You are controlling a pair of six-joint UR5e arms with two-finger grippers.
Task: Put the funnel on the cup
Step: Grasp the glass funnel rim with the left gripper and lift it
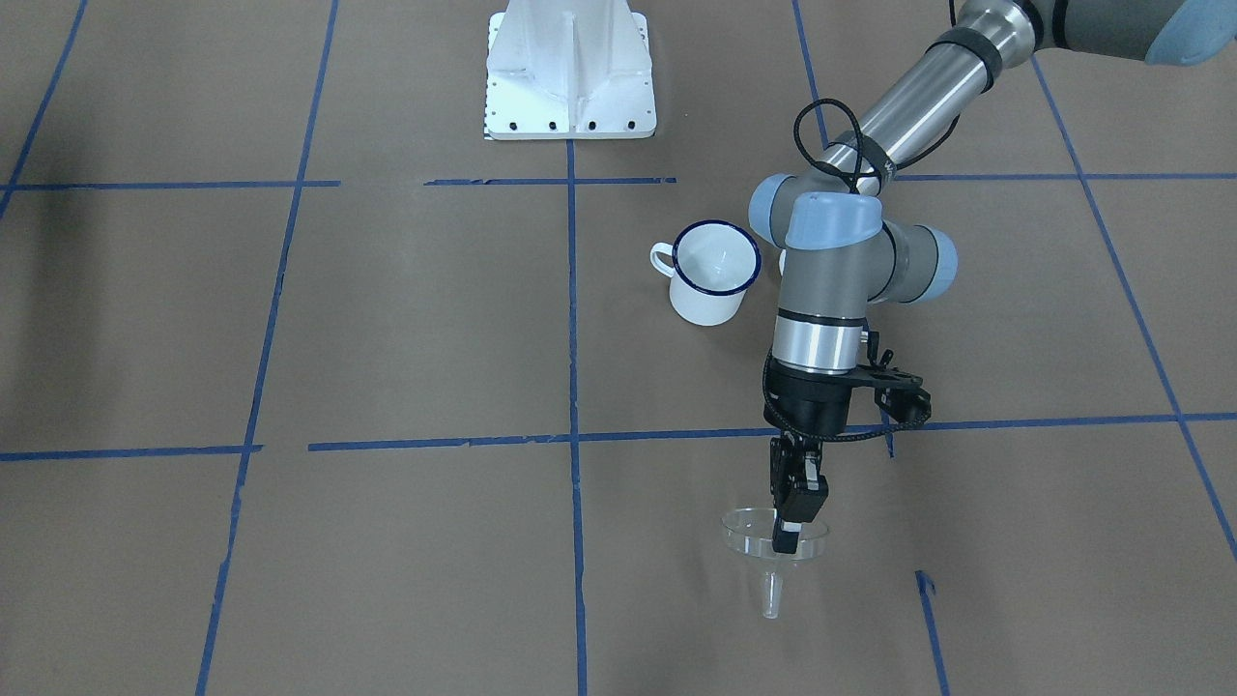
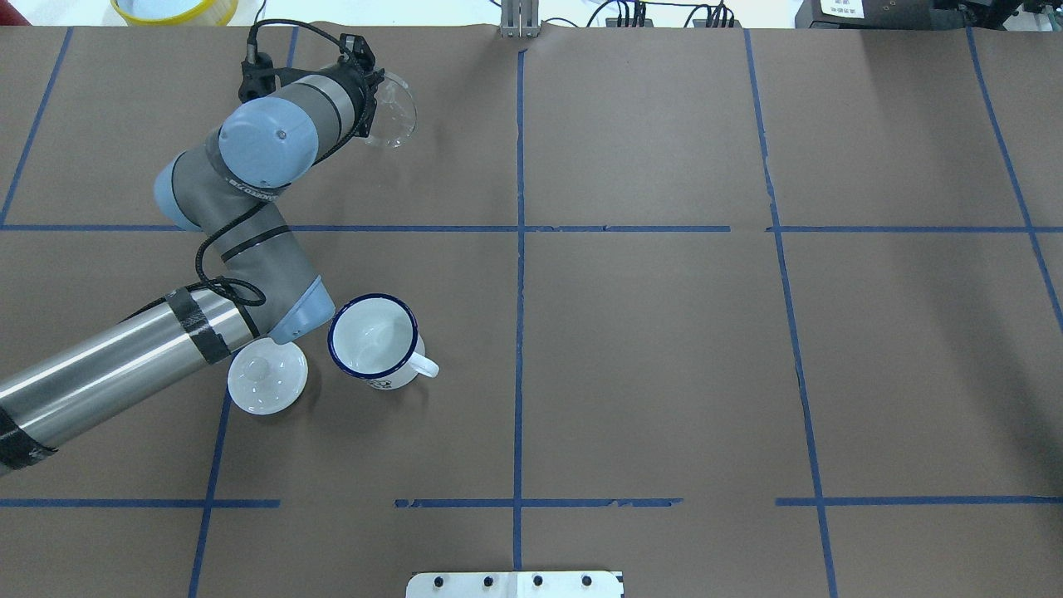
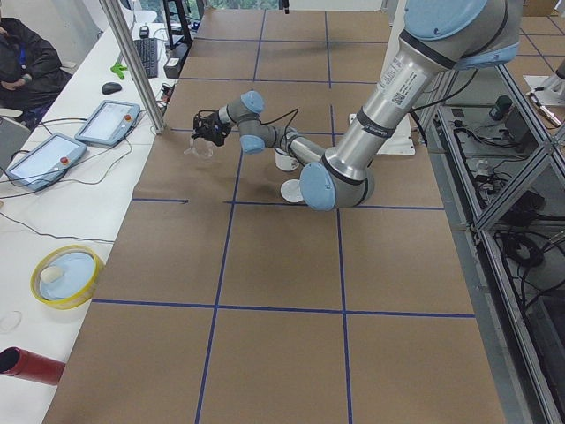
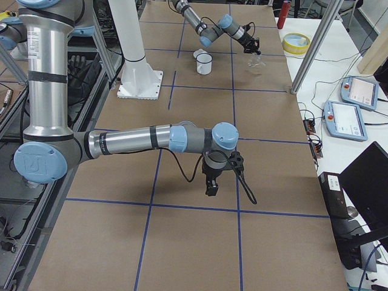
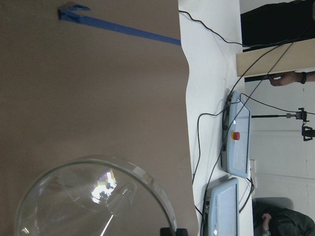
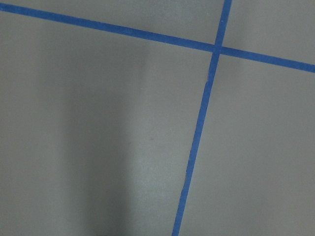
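Note:
The clear funnel (image 1: 757, 535) hangs just above the table near its far edge, bowl up and spout down. My left gripper (image 1: 788, 534) is shut on the funnel's rim. The funnel also shows in the overhead view (image 2: 394, 118) and fills the lower left of the left wrist view (image 5: 93, 196). The white cup (image 1: 713, 273) with a dark blue rim stands upright and empty, closer to the robot, beside my left forearm; in the overhead view (image 2: 373, 340) its handle points right. My right gripper (image 4: 210, 189) shows only in the exterior right view, low over bare table; I cannot tell whether it is open.
A round white knobbed lid (image 2: 267, 375) lies left of the cup, partly under my left forearm. The robot's white base plate (image 1: 570, 77) is at the near edge. A yellow bowl (image 2: 174, 8), tablets and cables lie beyond the table's far edge.

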